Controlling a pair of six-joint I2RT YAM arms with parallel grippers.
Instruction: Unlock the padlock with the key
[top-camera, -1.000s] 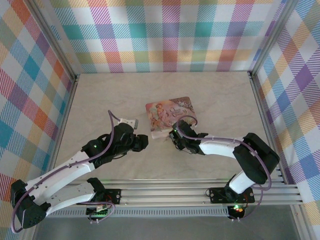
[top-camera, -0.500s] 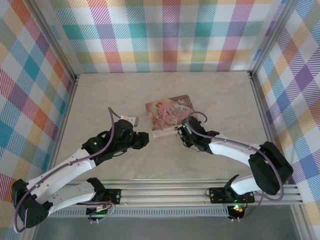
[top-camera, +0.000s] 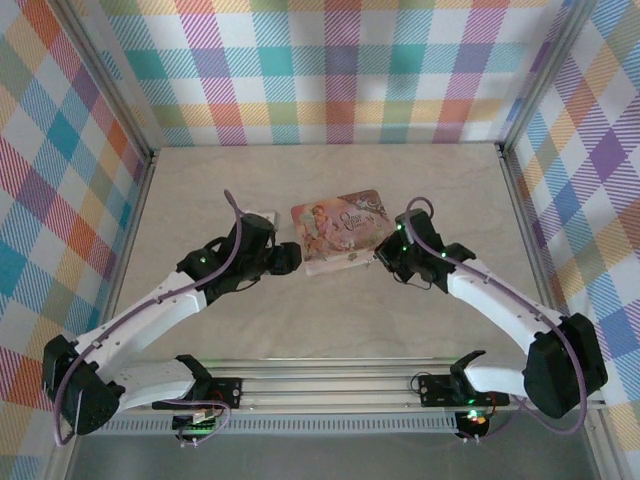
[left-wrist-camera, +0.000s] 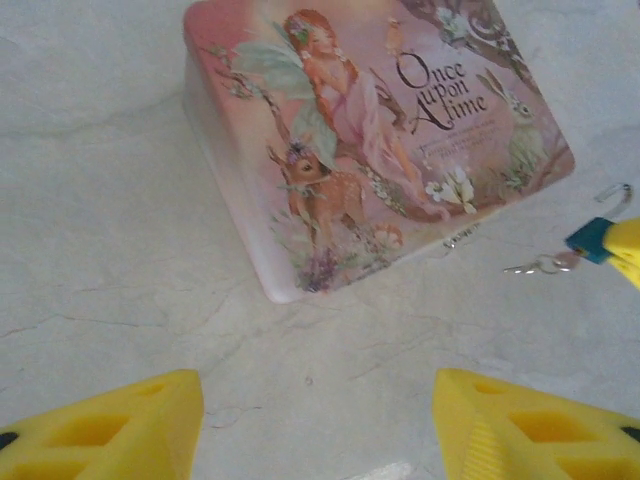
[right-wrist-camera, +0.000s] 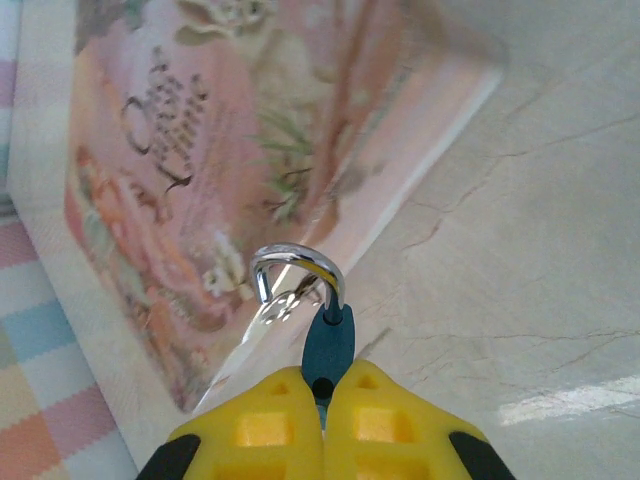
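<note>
Gripping padlock (right-wrist-camera: 328, 345) in right pincer (right-wrist-camera: 325, 388).
Held just beside pink tin (left-wrist-camera: 370, 130), key (left-wrist-camera: 535, 266) attached, with left pincer (left-wrist-camera: 315, 405) gaping over bench (left-wrist-camera: 100, 250).

The table (top-camera: 200, 190), pale with thin grey veins, is carrying a pink tin (top-camera: 340, 230) near its middle. The tin is lying flat, pictured lid facing up, and sitting askew to the table's edges
</note>
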